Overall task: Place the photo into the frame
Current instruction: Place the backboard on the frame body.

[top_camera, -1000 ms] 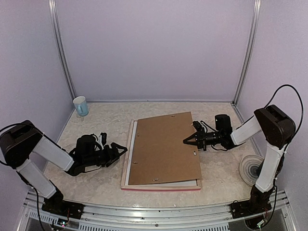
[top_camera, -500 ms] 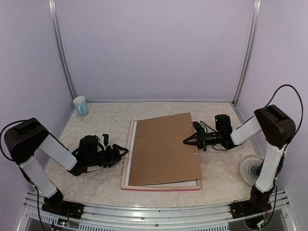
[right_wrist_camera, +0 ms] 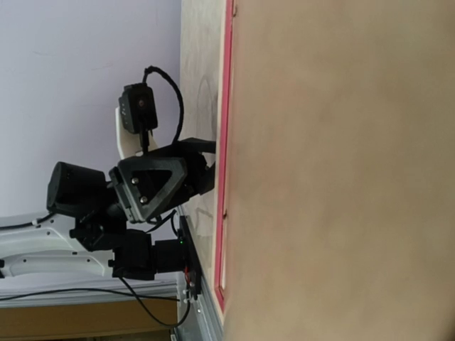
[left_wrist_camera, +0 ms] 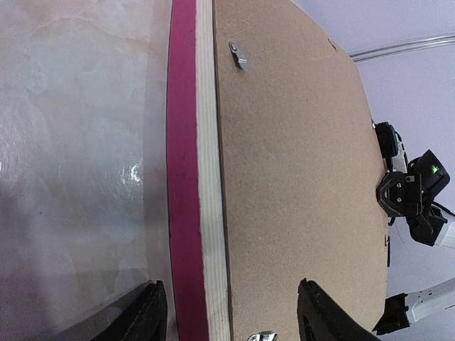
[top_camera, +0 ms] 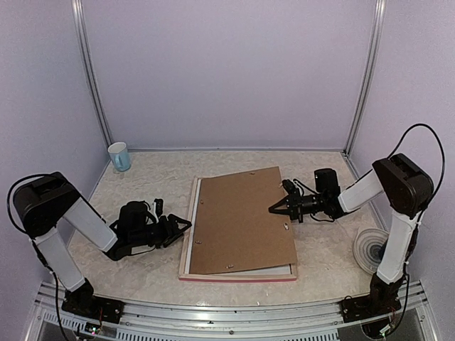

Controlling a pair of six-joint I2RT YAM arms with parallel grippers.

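Since one second ago the left claw (top_camera: 179, 226) has moved right, toward the frame (top_camera: 186, 245), and its jaws have come closer together. They are open now: in the left wrist view its fingers (left_wrist_camera: 146, 316) stand apart, one over bare table (top_camera: 142, 177) and one over the board (top_camera: 242, 220), with the pink left rail between them. The right claw (top_camera: 274, 209) has hardly moved. Its jaws are together and its tip is at the right edge of the board; I cannot tell if it presses there or only touches.

I judge the step to be taking hold of the left rail, so the frame stays in place while the board is seated. The jaws should close on the rail only and not catch the board, which lies skewed on the frame. The right tip should stay at the board so it does not slide.

The photo is not visible; it may be under the board, but I cannot tell.

The table is pale and speckled, with plain lilac walls (top_camera: 227, 71) around it. A cup (top_camera: 119, 156) stands at the far left corner, well apart from the frame, and a white disc (top_camera: 370, 249) lies at the near right
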